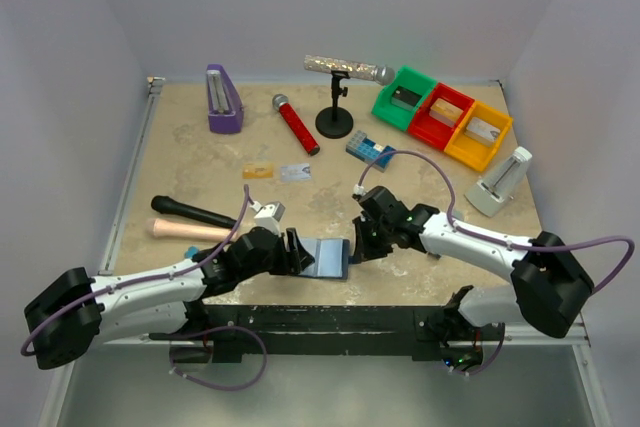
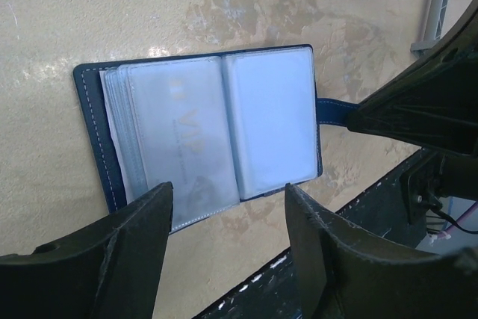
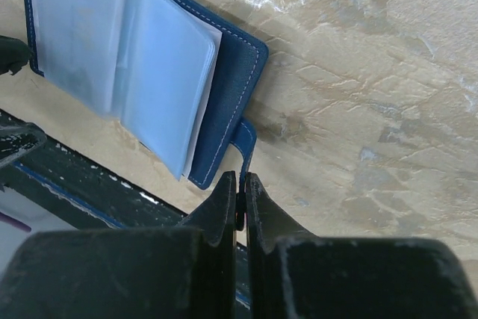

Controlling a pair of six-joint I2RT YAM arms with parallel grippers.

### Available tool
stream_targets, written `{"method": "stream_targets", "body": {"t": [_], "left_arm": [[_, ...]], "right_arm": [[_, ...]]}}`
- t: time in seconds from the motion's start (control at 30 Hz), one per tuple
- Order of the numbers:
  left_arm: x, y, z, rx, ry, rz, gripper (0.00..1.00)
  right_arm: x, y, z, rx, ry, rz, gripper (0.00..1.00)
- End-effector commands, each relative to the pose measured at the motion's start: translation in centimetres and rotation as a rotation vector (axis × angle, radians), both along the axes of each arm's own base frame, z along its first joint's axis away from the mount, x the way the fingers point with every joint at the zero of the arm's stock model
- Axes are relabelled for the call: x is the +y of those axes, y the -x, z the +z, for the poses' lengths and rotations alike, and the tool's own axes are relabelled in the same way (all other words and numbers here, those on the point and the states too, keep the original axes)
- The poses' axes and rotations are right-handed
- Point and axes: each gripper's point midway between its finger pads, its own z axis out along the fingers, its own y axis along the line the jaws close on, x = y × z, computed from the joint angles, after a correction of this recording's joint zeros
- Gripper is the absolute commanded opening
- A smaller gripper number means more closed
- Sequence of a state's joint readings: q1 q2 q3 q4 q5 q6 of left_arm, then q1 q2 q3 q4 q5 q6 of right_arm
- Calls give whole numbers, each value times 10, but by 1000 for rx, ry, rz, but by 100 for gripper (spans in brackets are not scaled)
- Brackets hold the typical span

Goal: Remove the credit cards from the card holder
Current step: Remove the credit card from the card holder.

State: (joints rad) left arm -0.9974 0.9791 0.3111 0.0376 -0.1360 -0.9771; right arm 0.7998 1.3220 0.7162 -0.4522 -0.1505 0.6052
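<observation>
The card holder [image 1: 328, 256] lies open near the table's front edge, a dark-blue wallet with pale clear sleeves [image 2: 202, 128]; it also shows in the right wrist view [image 3: 127, 57]. My right gripper [image 3: 241, 184] is shut on its closure tab [image 3: 246, 140], at the wallet's right side. My left gripper [image 2: 228, 199] is open and empty, just at the wallet's left and front edge. Two credit cards lie on the table farther back: a gold one [image 1: 258, 171] and a silver-grey one [image 1: 295, 172]. I cannot tell whether the sleeves hold more cards.
A black-handled tool [image 1: 190, 212] and a tan handle [image 1: 185, 231] lie at the left. A purple metronome [image 1: 223, 99], red microphone [image 1: 296, 124], mic stand [image 1: 335, 112], blue-and-white block [image 1: 370, 150], coloured bins [image 1: 443, 116] and a white holder [image 1: 500, 183] stand behind.
</observation>
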Motion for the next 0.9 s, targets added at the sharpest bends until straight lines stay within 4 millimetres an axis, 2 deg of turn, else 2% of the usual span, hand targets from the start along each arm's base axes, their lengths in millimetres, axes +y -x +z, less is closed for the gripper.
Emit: {"method": "stream_targets", "body": {"t": [0.0, 0.33, 0.87], "left_arm": [[-14, -8, 22, -37, 57, -1, 65], [-1, -7, 5, -4, -8, 39, 64], [-4, -3, -9, 29, -33, 15, 64]], "right_arm": [[6, -1, 8, -23, -50, -8, 0], [6, -1, 3, -17, -41, -7, 0], [11, -3, 6, -15, -51, 0, 0]]}}
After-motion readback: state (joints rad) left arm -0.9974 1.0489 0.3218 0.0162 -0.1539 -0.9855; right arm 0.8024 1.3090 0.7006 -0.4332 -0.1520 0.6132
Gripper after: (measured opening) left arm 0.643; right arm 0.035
